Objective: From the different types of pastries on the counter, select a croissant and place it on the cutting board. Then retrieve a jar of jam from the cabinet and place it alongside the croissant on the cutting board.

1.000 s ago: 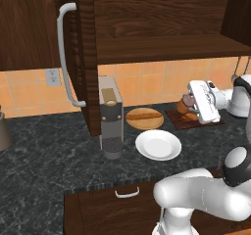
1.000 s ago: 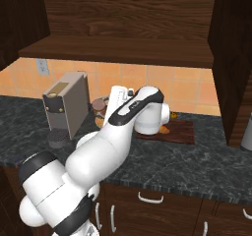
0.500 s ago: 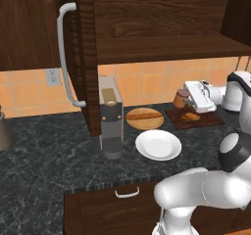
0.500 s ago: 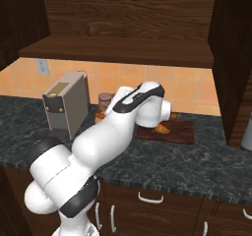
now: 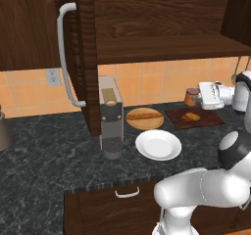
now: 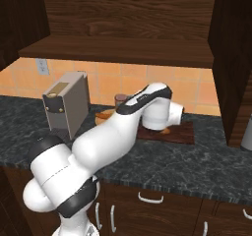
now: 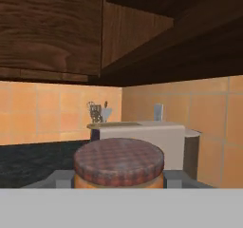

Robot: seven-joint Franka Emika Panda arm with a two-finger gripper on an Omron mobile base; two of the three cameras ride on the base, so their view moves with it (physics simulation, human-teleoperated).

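Hand [image 5: 196, 96] clamped on jar of jam [image 5: 191, 97] (upright); cutting board [image 5: 194, 117] sits off to the right, croissant [image 5: 190, 117] on it.

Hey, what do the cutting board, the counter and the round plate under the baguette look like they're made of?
The cutting board looks like dark reddish-brown wood with a matte finish; its grain is too faint to confirm. The counter looks like polished stone: dark grey-black with pale marbled veins. The round plate under the baguette looks like light wood, tan and unglazed, unlike the glossy white plate, which is probably ceramic.
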